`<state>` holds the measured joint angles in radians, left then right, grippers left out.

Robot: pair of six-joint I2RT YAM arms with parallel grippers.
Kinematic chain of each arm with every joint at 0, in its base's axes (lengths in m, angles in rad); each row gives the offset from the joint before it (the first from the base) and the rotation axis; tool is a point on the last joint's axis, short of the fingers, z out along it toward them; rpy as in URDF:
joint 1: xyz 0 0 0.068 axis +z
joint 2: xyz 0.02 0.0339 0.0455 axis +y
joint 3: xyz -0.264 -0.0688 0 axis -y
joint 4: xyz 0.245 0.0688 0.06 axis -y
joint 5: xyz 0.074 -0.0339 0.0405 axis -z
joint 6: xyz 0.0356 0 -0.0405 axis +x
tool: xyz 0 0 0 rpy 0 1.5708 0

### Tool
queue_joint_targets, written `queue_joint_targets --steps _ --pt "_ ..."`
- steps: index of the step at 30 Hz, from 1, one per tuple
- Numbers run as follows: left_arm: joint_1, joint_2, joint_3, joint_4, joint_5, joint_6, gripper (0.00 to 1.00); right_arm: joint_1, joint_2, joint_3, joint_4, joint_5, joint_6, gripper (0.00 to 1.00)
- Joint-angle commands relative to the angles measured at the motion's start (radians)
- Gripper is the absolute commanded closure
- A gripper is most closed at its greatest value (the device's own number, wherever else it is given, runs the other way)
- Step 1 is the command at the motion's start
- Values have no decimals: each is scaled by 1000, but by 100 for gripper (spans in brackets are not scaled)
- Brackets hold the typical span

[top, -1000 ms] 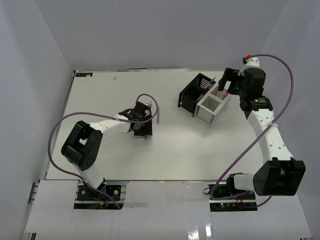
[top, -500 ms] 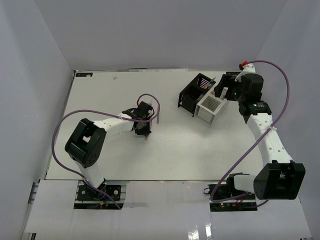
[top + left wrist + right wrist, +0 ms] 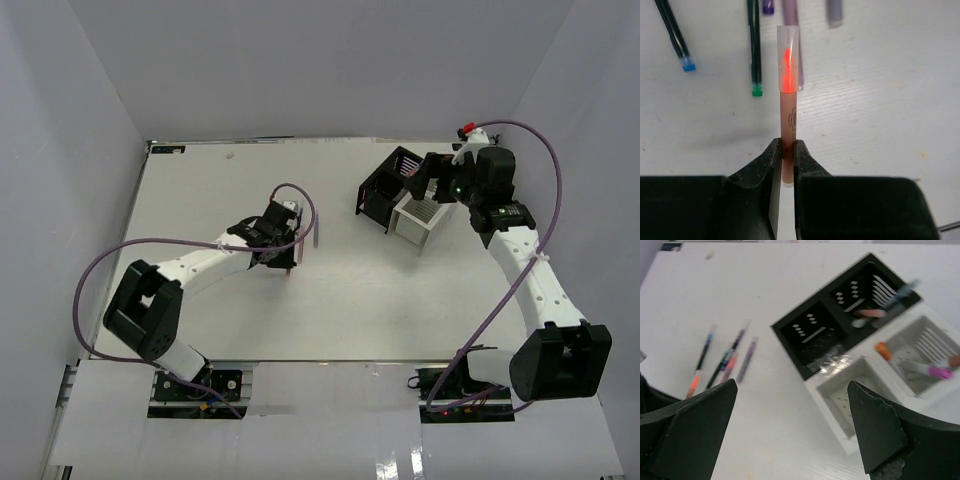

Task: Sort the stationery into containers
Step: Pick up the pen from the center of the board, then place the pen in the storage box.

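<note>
Bright diffuse light; soft shadow beside orange pen [image 3: 788, 115]. Right wrist view blurred; left wrist sharp.

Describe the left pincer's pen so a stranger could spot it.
Just above the table, left of centre, the left pincer grips one pen. Unlike the dark pens beyond it, it has an orange barrel and clear cap.

Your left arm [image 3: 200, 265] folds sharply at the elbow near its base, then runs forward and to the right. Its wrist tips the left gripper [image 3: 785, 146] downward, with the fingers [image 3: 765, 162] pinched together on an orange pen [image 3: 788, 100]. Your right arm [image 3: 530, 270] stretches forward along the right side, its wrist turned inward. The right gripper [image 3: 792, 387] is held with its fingers [image 3: 695, 425] spread wide apart.
</note>
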<state>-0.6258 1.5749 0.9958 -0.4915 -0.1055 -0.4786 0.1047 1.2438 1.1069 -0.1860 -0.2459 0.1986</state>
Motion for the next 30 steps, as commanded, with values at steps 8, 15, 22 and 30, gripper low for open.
queue_joint_targets --steps 8,15,22,30 --pt "-5 -345 -68 330 338 465 94 283 150 206 0 -335 120 2" --pt "-6 -363 -45 341 434 555 92 417 239 278 42 -386 186 7" --pt "-6 -380 -48 373 444 560 92 447 281 304 23 -395 190 24" --pt "-5 -386 -46 413 445 552 92 467 304 317 3 -397 183 54"
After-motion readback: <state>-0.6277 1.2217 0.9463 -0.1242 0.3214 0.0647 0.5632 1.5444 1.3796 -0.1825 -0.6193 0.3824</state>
